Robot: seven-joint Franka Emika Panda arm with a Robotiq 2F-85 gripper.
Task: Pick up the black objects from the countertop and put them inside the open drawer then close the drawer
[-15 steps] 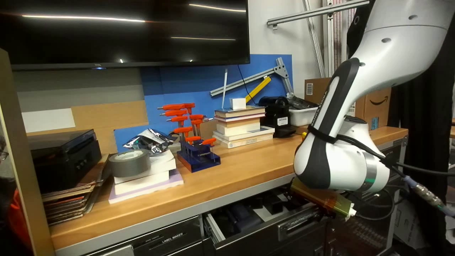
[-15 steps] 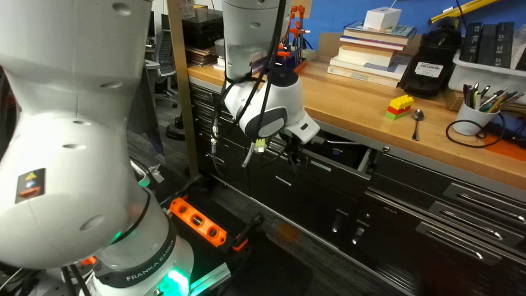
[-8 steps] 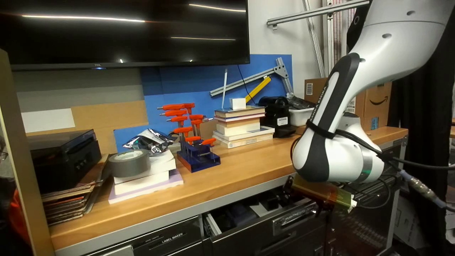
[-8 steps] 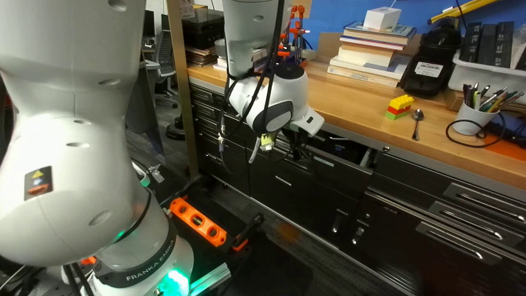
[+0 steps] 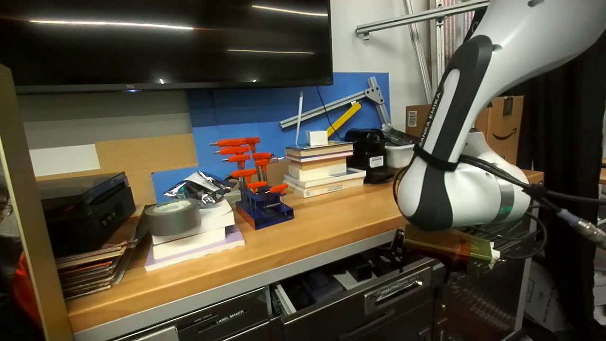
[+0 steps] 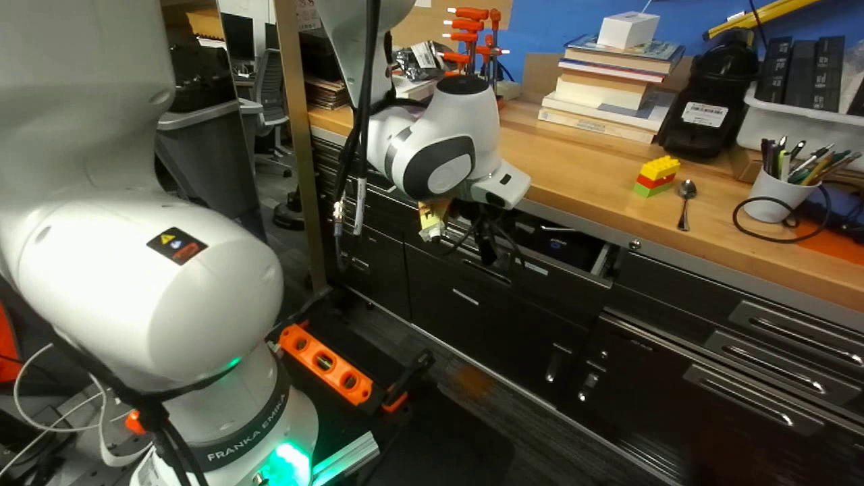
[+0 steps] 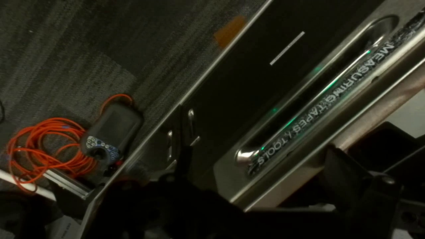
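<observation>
The drawer (image 5: 341,315) stands partly open below the light wooden countertop (image 5: 326,218); its front also shows in another exterior view (image 6: 574,287). In the wrist view its long metal handle (image 7: 315,96) runs diagonally beside a measuring tapes and tools label. My gripper (image 7: 259,148) is open with nothing held. One of its fingers (image 7: 184,161) is over the outer side of the drawer front, the opposite one over the inside. Dark items (image 5: 322,286) lie within the drawer; which of them are the black objects I cannot tell. None shows on the visible countertop.
On the countertop are a toy-brick stack (image 6: 655,177), a spoon (image 6: 686,202), a pen cup (image 6: 773,199), a book stack (image 6: 601,101), a large black device (image 6: 705,108) and a hex-key stand (image 5: 262,213). Orange cable (image 7: 49,146) coils on the floor.
The arm has risen, and its wrist swings a little away from the drawer front. The drawer has slid slightly inward since a second ago. The gripper stays open.
</observation>
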